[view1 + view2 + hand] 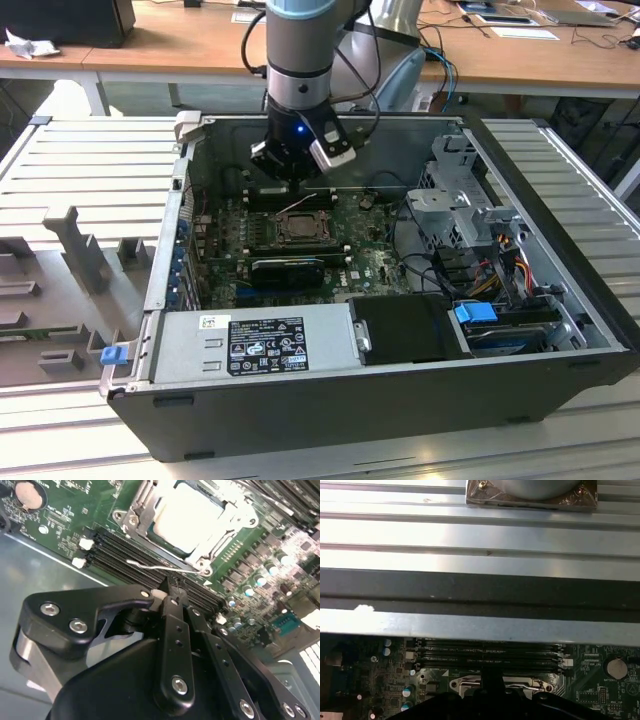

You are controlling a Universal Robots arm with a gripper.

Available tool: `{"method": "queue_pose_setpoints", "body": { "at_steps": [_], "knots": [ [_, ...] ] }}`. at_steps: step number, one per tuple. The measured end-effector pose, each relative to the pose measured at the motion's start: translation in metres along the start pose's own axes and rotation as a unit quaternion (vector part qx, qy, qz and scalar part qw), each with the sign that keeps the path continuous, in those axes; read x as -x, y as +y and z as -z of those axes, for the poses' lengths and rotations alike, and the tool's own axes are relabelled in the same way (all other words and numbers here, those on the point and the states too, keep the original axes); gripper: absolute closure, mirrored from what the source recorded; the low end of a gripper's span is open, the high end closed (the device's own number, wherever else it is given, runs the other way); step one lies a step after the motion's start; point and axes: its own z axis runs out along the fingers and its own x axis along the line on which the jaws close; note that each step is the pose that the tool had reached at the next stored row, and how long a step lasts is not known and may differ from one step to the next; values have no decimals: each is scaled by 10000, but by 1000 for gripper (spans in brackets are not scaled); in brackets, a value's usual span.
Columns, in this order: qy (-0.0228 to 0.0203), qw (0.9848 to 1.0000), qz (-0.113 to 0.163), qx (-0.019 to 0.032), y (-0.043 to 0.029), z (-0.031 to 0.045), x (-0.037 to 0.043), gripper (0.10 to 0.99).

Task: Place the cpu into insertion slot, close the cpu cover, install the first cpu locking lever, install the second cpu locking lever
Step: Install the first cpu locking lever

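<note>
The gripper (170, 589) hangs low inside the open computer case (400, 410), above the green board (60, 510). Its jaws are pressed together with nothing between them, and the tips sit just beside a thin wire locking lever (150, 566), which crosses over the black memory slots (115, 547). The cpu (187, 515) lies in the insertion slot (297, 228) — its pale face shows through the cut-out of the cpu cover (141, 507), which lies down over it.

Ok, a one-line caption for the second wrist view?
Shut claw beside a wire lever; cpu sits framed by the cpu cover.
</note>
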Motion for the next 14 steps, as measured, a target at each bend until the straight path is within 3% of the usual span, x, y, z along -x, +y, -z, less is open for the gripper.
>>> {"method": "queue_pose_setpoints", "body": {
  "at_steps": [6, 7, 10, 11, 14],
  "knots": [
    [-8, 10000, 0, -2, 13, -52, 45, 980],
    [-39, 10000, 5, -4, 14, -52, 45, 980],
    [-212, 9998, 27, -9, 20, -56, 46, 980],
    [-240, 9997, 31, -8, 22, -63, 46, 980],
    [-243, 9997, 32, -10, 19, -110, 49, 980]
  ]
}}
